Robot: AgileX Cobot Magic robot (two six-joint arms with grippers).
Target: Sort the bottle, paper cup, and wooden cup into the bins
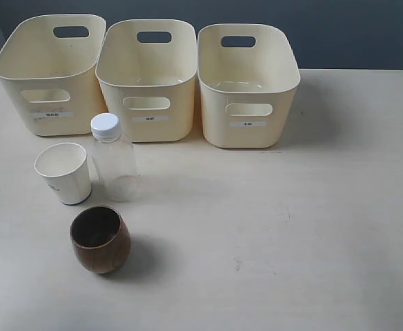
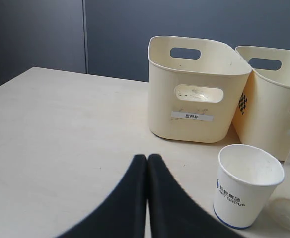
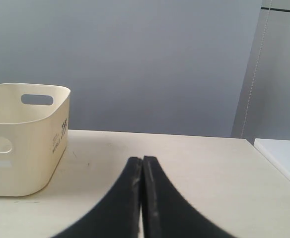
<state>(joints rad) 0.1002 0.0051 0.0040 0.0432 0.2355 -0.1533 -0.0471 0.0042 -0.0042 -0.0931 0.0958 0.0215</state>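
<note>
Left gripper [image 2: 147, 158]: jaws pressed together, nothing between them, low over the table [image 1: 291, 227] and well back from the paper cup [image 2: 247, 187]. Right gripper [image 3: 141, 161]: likewise closed and empty, off to the side of the rightmost bin [image 3: 26, 144].

We see all three items on the table in front of the bins [image 1: 174, 124], none sorted. The paper cup and the bottle [image 1: 114, 162] stand upright just beside each other toward the left end of the row. The wooden cup [image 1: 100, 239] sits nearer the camera, apart from both.

We judge the task is at its start, first pick not begun. Next move, we reckon: part the left jaws and approach one item. The narrow gap between paper cup and bottle leaves little room for a finger, so the wooden cup looks the easier first pick.

Unclear:
- Neither arm shows in the exterior view.
- The labels [image 1: 150, 118] are too small to read there, so we cannot tell which bin takes what.
- The bottle is cut off at the edge of the left wrist view.
- The wooden cup shows in neither wrist view.
</note>
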